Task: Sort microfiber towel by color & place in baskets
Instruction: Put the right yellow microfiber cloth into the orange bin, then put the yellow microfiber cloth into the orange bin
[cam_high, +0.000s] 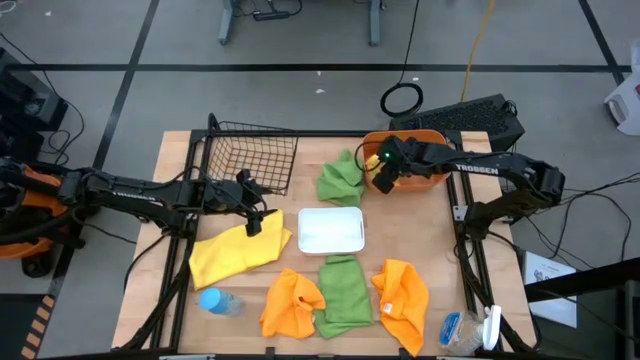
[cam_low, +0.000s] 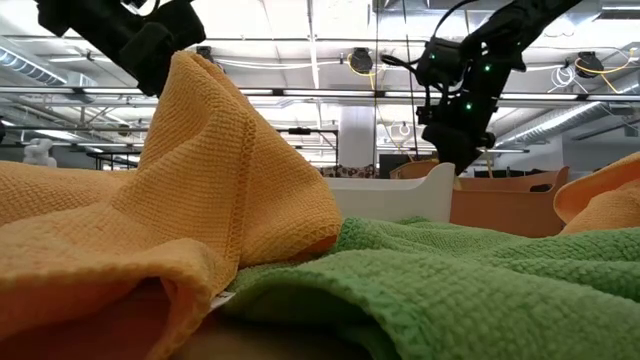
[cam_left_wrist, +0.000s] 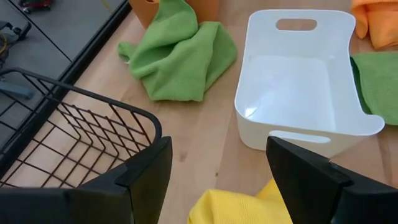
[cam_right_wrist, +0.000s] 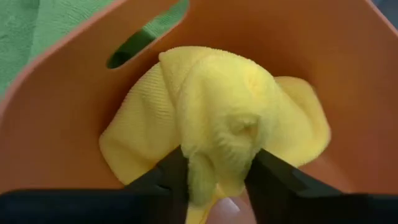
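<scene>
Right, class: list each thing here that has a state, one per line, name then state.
Left pincer: open, above a yellow towel.
Right pincer: in the orange tub, a second yellow towel between its fingers.
White tray: holds nothing.
Wire basket: holds nothing.
Green towels: crumpled on the table, unsorted.
Orange towels: crumpled, unsorted.
Bottle: lying down, capped.

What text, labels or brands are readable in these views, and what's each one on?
"TROSSEN" – white lettering on the right arm, in the high view.
White marking on the left arm – too small to read.
Blue-capped bottle – no readable label.
Paper sheet beside the table – print too small to read.
Towels, baskets and both wrist views: no text.
</scene>
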